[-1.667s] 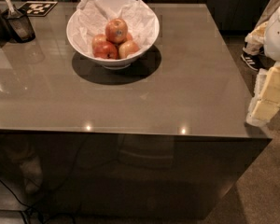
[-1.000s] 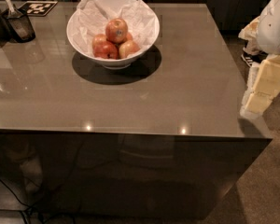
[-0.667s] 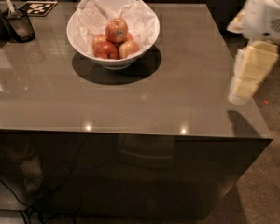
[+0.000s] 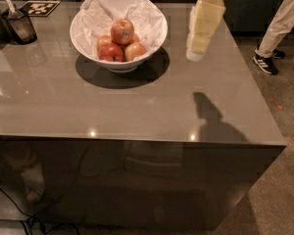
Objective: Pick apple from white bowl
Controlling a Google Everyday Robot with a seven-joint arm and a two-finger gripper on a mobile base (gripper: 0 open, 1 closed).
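Gripper [image 4: 195,50]: cream-coloured, hangs in the air over the far right part of the table, right of the white bowl and apart from it; long body tilted, lower end pointing down and slightly left.
Gripper opening: cannot tell; nothing seen in its grasp.
Arm: white housing just visible at the top edge, above the gripper.
Apple [image 4: 122,31]: red-orange with yellowish streaks, small dark sticker facing the camera; sits on top of the pile in the white bowl, resting on the two fruits below it.
White bowl [image 4: 90,53]: wide, round, sloping sides; stands on the far half of the table, left of centre; casts a dark oval shadow on the front and right.
Paper lining [image 4: 148,17]: crumpled white sheet inside the bowl, its edges rising above the rim at the back.
Darker red apple [image 4: 109,52]: front left in the bowl, touching the task apple from below.
Paler apple [image 4: 135,50]: front right in the bowl, touching both others.
Table [image 4: 137,111]: glossy grey-brown top, dark front panel; shows small light reflections near the front edge.
Gripper shadow [image 4: 210,116]: dark shape on the tabletop, near the front right.
Dark container [image 4: 20,27]: far left corner, a utensil handle standing in it.
Black-and-white marker [image 4: 39,8]: lies flat at the back left edge.
Person's leg [image 4: 284,18]: light trousers, dark shoe, on the floor at far right.
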